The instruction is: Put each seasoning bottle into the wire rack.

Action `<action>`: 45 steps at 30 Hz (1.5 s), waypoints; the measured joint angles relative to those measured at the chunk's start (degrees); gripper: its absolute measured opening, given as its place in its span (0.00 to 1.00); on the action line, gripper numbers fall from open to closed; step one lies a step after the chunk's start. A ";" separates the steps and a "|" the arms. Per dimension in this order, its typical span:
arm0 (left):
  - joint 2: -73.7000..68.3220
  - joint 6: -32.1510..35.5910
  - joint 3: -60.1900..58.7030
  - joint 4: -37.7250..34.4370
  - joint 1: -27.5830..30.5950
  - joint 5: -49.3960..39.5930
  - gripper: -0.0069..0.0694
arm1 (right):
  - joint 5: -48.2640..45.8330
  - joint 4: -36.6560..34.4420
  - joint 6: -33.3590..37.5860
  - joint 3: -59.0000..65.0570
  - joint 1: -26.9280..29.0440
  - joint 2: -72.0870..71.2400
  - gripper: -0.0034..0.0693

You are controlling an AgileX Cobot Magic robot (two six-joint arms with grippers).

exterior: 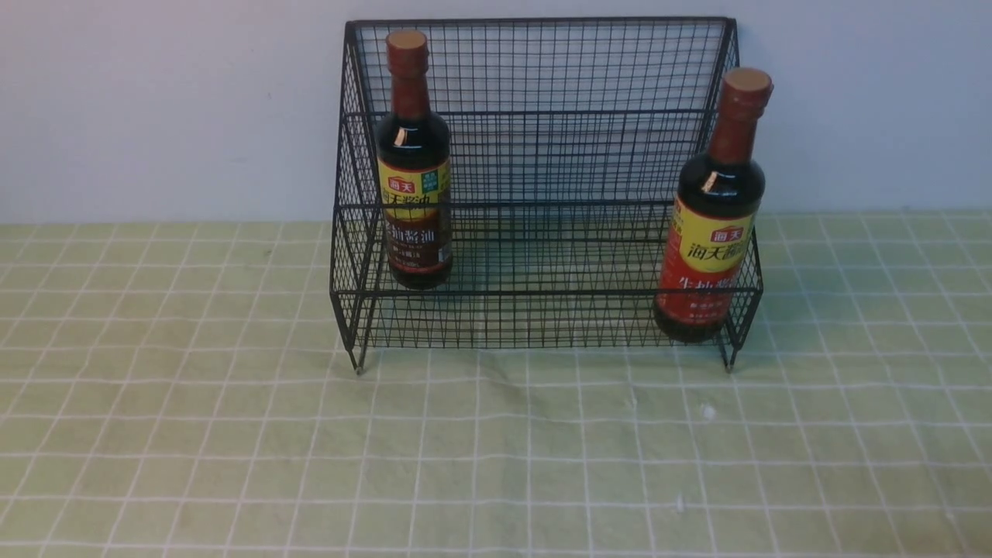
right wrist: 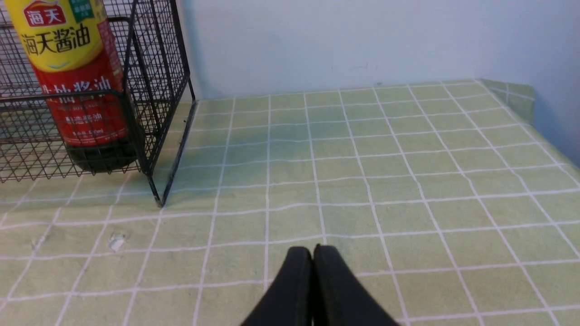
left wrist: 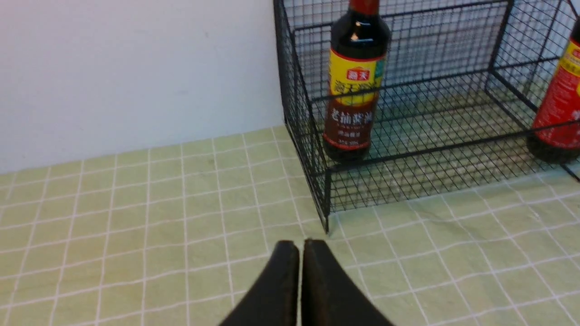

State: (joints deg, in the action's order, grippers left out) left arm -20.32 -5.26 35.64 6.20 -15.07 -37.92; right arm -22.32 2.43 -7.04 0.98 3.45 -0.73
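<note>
Two seasoning bottles are standing upright in the black wire rack (exterior: pixel 542 194) on a green checked tablecloth (exterior: pixel 496 449) against a pale wall (exterior: pixel 155 101): the brown-label bottle (exterior: pixel 414 167) at the rack's left end, the red-label bottle (exterior: pixel 713 213) at the front right corner. Front view is showing no arms. Wrist cams are each showing a gripper w/ jaws pressed together, holding nothing: left gripper (left wrist: pixel 300 246) high up and well back from the rack, right gripper (right wrist: pixel 312 253) over bare cloth, well apart from the rack.
</note>
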 joint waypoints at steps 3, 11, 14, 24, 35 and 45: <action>3.49 0.00 -5.44 0.00 2.73 4.92 0.08 | 0.00 0.00 0.00 0.00 0.00 0.00 0.03; 17.51 1.36 -31.09 0.06 10.00 18.39 0.08 | 0.00 0.00 -0.06 0.00 0.00 0.00 0.03; 20.26 1.36 -36.16 0.06 10.18 18.98 0.08 | 0.00 0.00 -0.06 0.00 0.00 0.00 0.03; 20.98 1.36 -37.26 -3.44 10.24 16.81 0.08 | 0.00 0.00 -0.06 0.00 0.00 0.00 0.03; 20.98 1.36 -37.26 -4.09 10.24 16.76 0.08 | 0.00 0.00 -0.07 0.00 0.00 0.00 0.03; 20.98 1.36 -37.26 -4.10 10.24 16.76 0.08 | 0.00 0.00 -0.17 0.00 0.00 0.00 0.03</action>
State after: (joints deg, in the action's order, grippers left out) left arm 0.66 -3.90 -1.62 2.10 -4.83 -21.17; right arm -22.32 2.43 -7.22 0.98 3.45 -0.73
